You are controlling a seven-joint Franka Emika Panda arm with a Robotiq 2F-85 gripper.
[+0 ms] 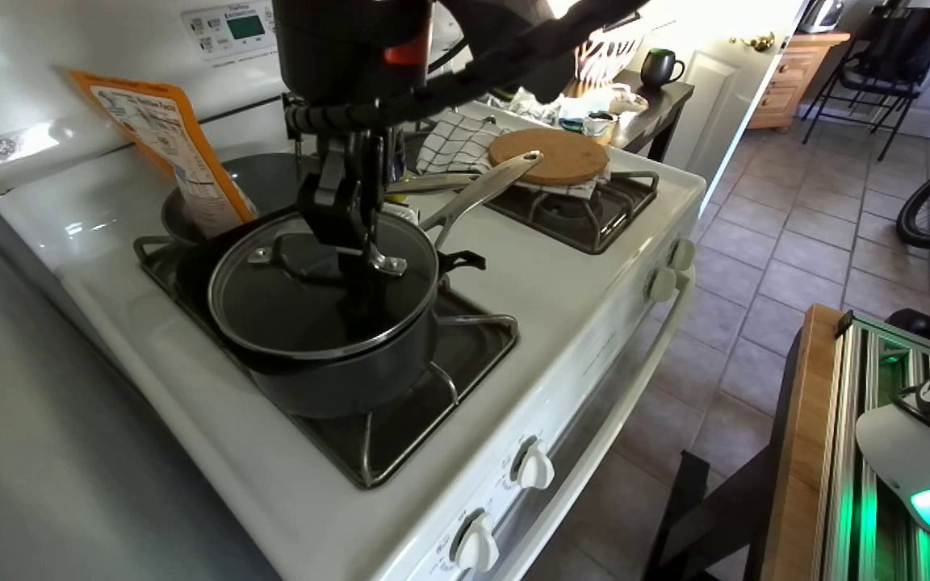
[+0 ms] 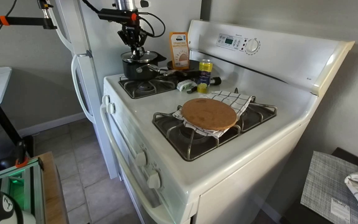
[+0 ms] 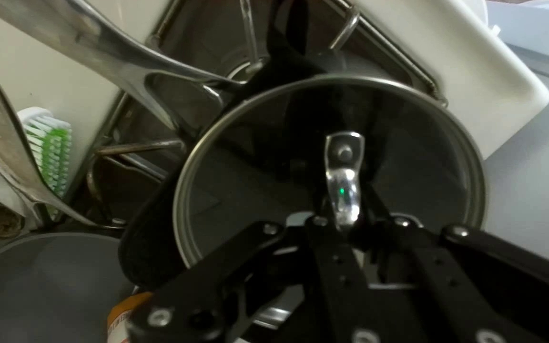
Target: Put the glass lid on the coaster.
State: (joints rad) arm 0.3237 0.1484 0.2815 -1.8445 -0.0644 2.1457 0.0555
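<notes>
A black, jointed metal gripper (image 3: pixel 349 205) points straight down, its fingers drawn in on both sides of an arched black handle (image 3: pixel 344 155) with polished metal ends and clasping it. The handle belongs to the round, clear glass lid (image 3: pixel 284 166), which is edged with a smooth metal rim and lies directly beneath the gripper, over the mouth of a dark grey cylindrical pot (image 1: pixel 352 383); whether rim and pot touch is not clear. Well apart from the gripper lies the flat, round tan coaster (image 2: pixel 209 114), its matt surface resembling cork. Under the coaster is a white cloth (image 2: pixel 230 97) with a dark check pattern, spread over a squared wire grate (image 2: pixel 191 142). A second grate of like form carries the pot below the gripper. Both are set on the glossy white tabletop (image 2: pixel 154 102) of the stove. Near the gripper, beside the pot, sits a round grey pan (image 3: pixel 50 286) with a smooth interior; a rectangular orange-and-white packet (image 2: pixel 179 53) stands at this pan, whether inside it or against it cannot be told. Two long, polished metal handles (image 3: pixel 98 50) reach outward beside the pot. A brush (image 3: pixel 48 147) with white and green bristles and a cylindrical yellow-and-blue can (image 2: pixel 204 76) are farther from the gripper.
</notes>
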